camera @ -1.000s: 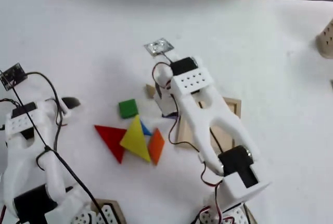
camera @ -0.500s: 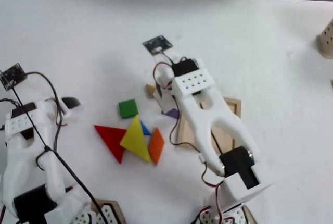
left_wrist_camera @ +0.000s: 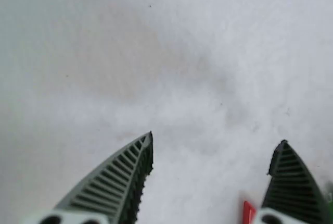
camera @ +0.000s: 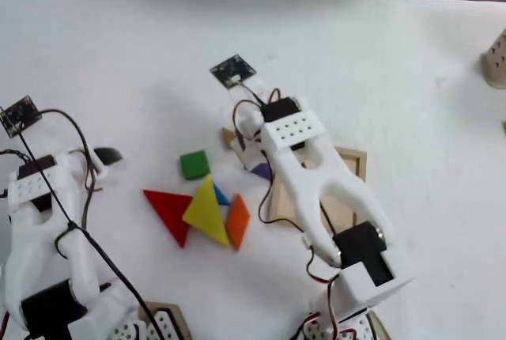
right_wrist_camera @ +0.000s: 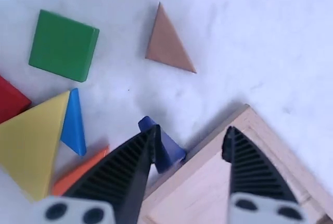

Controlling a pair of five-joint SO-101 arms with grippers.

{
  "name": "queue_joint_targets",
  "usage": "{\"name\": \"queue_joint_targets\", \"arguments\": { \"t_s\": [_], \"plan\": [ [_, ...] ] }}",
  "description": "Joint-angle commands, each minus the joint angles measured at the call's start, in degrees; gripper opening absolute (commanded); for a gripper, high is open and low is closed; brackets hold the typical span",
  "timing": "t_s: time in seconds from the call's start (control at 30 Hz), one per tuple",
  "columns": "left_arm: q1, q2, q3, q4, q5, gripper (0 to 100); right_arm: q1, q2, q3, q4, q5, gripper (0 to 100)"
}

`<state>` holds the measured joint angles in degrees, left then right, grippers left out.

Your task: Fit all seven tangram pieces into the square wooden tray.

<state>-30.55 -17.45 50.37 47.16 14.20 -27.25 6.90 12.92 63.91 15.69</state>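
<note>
The square wooden tray [camera: 356, 155] lies under my right arm; its edge runs between my right gripper's fingers. My right gripper [right_wrist_camera: 190, 139] [camera: 251, 156] is open just above that edge. A purple piece [right_wrist_camera: 162, 145] [camera: 259, 171] rests against the tray's outer edge, beside one finger. On the table lie a tan triangle [right_wrist_camera: 167, 44] [camera: 229, 137], a green square [right_wrist_camera: 63, 45] [camera: 194, 164], and a cluster of red [camera: 170, 212], yellow [camera: 207, 212], blue [camera: 222, 195] and orange [camera: 238, 221] pieces. My left gripper [left_wrist_camera: 214, 146] [camera: 107, 155] is open over bare table at the left, a red corner [left_wrist_camera: 248, 212] beside one finger.
A wooden block [camera: 168, 318] stands at the front edge by the left arm's base. A perforated wooden cone [camera: 496, 59] is at the far right edge. Cables [camera: 71, 221] run along the left arm.
My right gripper end has shifted slightly toward the far left, and the purple piece has come into view beside the tray's edge. The left arm has kept still.
</note>
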Motion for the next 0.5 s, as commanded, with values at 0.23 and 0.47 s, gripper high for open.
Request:
{"name": "queue_joint_targets", "arguments": {
  "t_s": [0.23,0.47],
  "plan": [
    [-0.31,-2.86,-1.05,-1.32,0.35,35,-3.56,11.65,-3.6,-2.15,4.13,16.4],
    [-0.31,-2.86,-1.05,-1.23,0.35,35,-1.8,14.29,-6.68,-0.66,4.48,12.6]
  ]
}}
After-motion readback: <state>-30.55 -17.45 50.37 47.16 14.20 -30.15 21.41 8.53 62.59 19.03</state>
